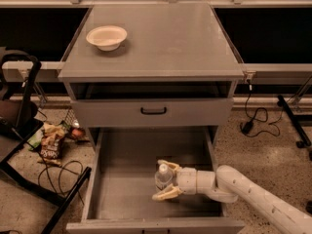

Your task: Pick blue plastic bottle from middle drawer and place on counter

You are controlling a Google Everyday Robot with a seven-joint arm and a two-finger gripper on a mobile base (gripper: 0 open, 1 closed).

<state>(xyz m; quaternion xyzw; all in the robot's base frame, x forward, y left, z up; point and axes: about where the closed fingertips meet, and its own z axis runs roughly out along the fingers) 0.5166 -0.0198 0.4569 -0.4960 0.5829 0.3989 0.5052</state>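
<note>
The blue plastic bottle [163, 177] stands upright on the floor of the open middle drawer [126, 189], its white cap up. My gripper [165, 180] reaches in from the right on a white arm. Its two cream fingers [166, 194] stand spread on either side of the bottle, one behind it and one in front. The jaws are open around the bottle. The counter [161, 38] is the grey cabinet top above.
A cream bowl [106, 36] sits on the counter's back left. A grey drawer front with a black handle [153, 111] is shut above the open drawer. Snack bags [51, 140], cables and a black frame lie on the floor at left.
</note>
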